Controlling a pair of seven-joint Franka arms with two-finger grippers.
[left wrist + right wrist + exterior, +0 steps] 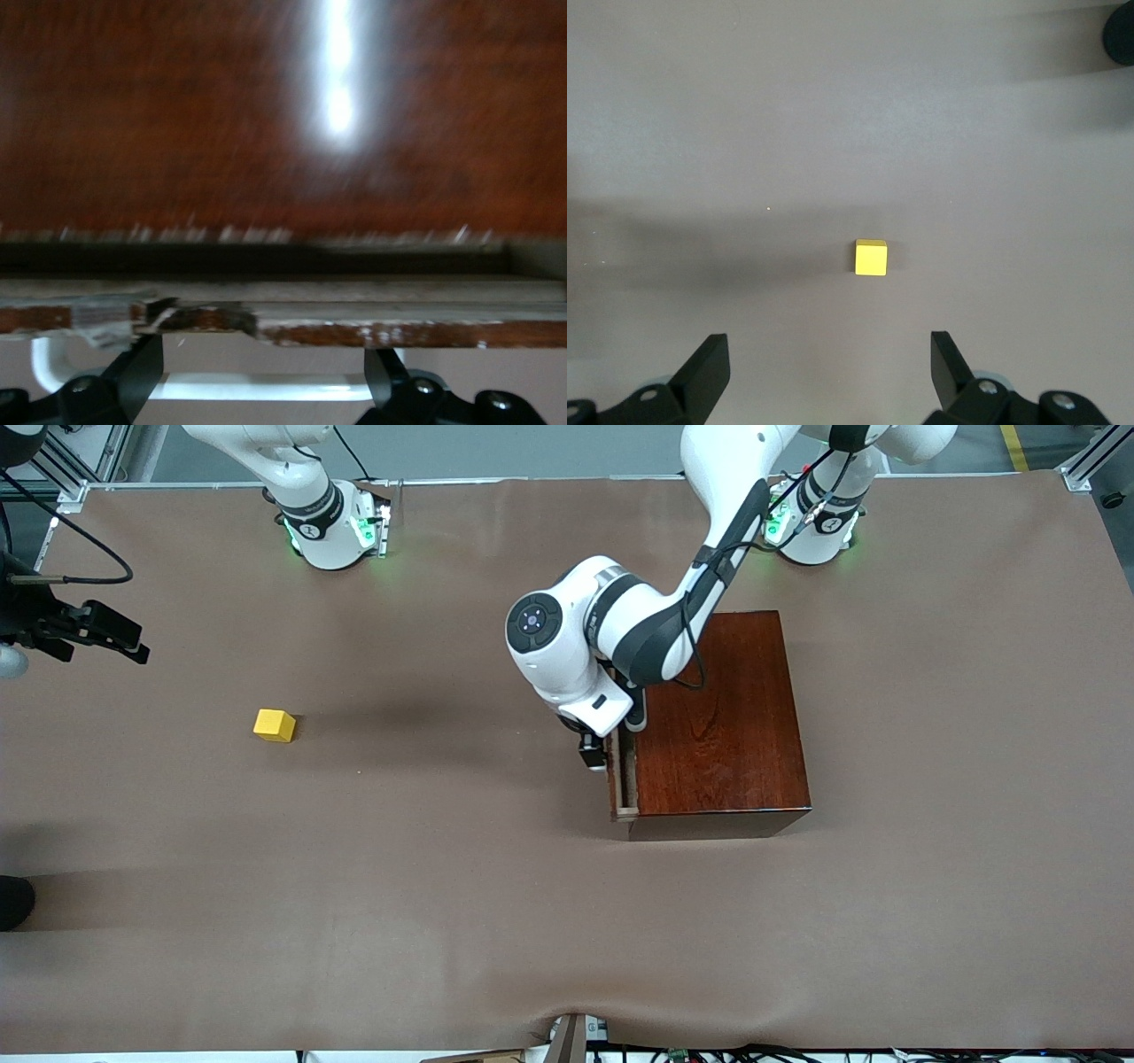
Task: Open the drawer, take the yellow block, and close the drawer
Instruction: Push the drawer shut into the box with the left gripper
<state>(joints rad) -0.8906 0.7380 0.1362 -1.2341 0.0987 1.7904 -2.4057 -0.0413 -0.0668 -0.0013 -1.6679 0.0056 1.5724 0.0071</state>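
The yellow block (274,725) lies on the brown table toward the right arm's end, outside the drawer; it also shows in the right wrist view (870,257). The drawer (623,775) of the mahogany box (722,717) stands out a narrow gap, showing its pale wood rim. My left gripper (592,755) is open at the drawer front (399,333), with the white handle (266,386) between its fingers (142,367). My right gripper (124,642) hangs open and empty over the table near the block, which lies ahead of its fingertips (830,350).
The brown table cover (496,921) spreads wide around the box and the block. The arm bases stand along the table's edge farthest from the front camera. A dark round thing (13,902) sits at the table's edge past the block.
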